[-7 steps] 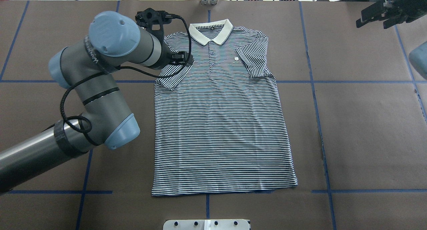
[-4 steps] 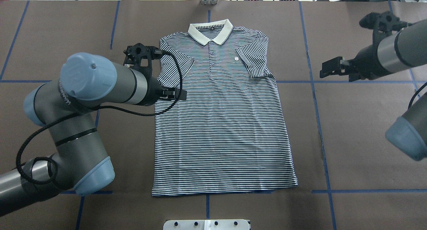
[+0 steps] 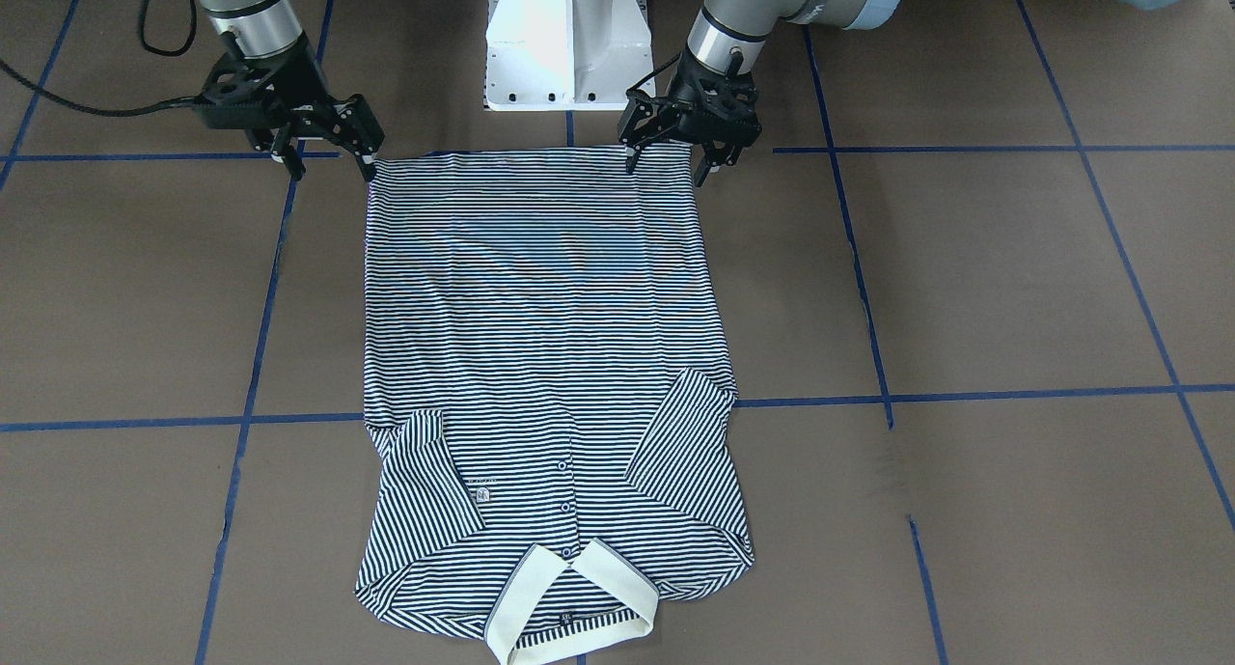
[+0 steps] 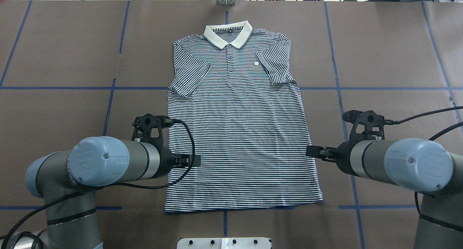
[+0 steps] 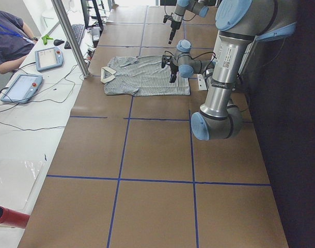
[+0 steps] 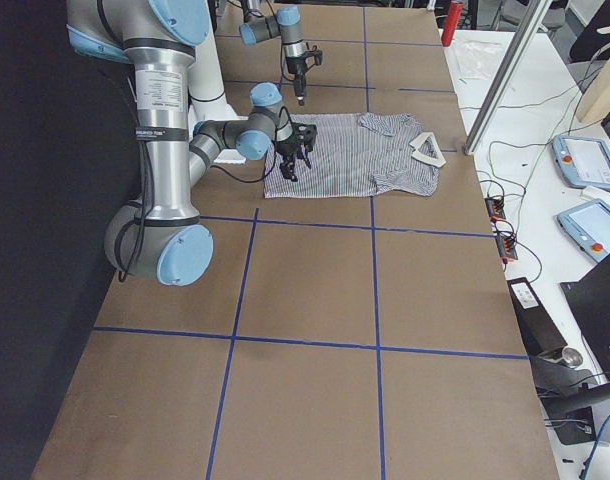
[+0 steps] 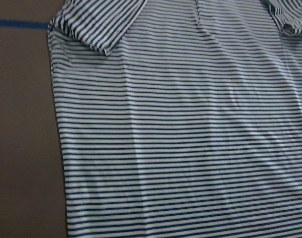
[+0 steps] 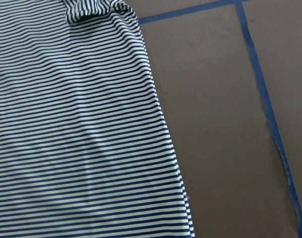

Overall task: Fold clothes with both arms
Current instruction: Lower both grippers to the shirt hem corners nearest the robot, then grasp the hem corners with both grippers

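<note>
polo shirt (image 4: 238, 133): flat on the table (image 4: 398, 61); collar (image 4: 228, 34) farthest from the robot, hem nearest
left gripper (image 3: 666, 168): at the hem's left corner
right gripper (image 3: 331, 168): at the hem's right corner

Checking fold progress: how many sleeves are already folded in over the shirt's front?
2. One sleeve lies folded across the shirt on the overhead view's left, and the other sleeve on its right. Neither is hidden.

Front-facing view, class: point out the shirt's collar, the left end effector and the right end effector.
collar (image 3: 622, 583), front-facing view, on one cream flap.
left end effector (image 3: 669, 160), front-facing view, midway between its open fingertips.
right end effector (image 3: 331, 166), front-facing view, midway between its open fingertips.
</note>
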Action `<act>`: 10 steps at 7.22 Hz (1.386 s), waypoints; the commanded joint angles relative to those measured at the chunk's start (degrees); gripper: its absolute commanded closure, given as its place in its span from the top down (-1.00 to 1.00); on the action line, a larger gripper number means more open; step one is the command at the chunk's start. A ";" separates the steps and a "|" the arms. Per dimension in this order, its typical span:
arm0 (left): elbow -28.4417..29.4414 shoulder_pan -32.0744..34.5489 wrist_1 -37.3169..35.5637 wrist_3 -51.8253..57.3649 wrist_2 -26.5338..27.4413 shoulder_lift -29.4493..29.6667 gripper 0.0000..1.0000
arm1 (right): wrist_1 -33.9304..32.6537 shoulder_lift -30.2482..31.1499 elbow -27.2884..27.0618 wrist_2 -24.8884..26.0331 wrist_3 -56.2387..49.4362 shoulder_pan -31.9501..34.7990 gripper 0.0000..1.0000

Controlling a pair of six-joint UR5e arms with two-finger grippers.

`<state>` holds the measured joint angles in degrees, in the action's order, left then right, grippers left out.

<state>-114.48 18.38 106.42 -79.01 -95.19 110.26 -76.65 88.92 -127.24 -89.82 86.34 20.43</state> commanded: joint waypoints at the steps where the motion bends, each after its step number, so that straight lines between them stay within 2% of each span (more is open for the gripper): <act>1: -0.04 -5.27 -0.07 -6.21 2.18 -3.29 0.64 | 0.01 0.12 -0.38 3.60 2.17 -3.81 0.98; 2: 0.14 -6.77 -0.33 -7.98 3.24 -4.61 0.48 | 0.01 0.12 -0.38 3.60 2.17 -3.81 0.98; 3: 0.14 -7.57 -1.99 -8.61 3.25 -4.71 0.41 | 0.09 0.12 -0.38 3.60 2.17 -3.81 0.98; 10: 1.10 -8.89 -2.36 -9.14 3.26 -4.71 0.20 | 0.09 0.12 -0.38 3.60 2.26 -3.90 0.98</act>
<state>-113.58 9.65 104.02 -88.09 -91.86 105.56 -76.62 89.03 -127.62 -86.22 88.53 16.58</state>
